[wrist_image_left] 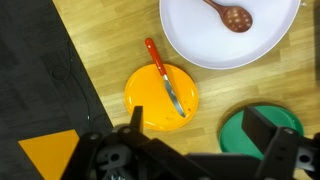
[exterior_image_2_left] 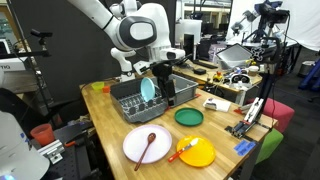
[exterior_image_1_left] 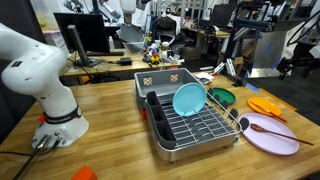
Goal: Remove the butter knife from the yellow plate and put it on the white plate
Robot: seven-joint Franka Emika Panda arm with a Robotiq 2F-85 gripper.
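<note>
Gripper (wrist_image_left: 197,128) is open, jaws spread wide, holding nothing. The butter knife (wrist_image_left: 166,80) is lying on the yellow plate (wrist_image_left: 142,100), just ahead of the gripper. Its orange handle points away and sticks out over the far rim. The white plate (wrist_image_left: 200,40) is further ahead and off to one side, with a wooden spoon (wrist_image_left: 230,14) in it. One finger partly hides a green dish (wrist_image_left: 232,135).

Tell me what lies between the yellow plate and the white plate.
Only a narrow strip of bare wooden table, seen in the wrist view. The yellow plate and white plate lie apart.
</note>
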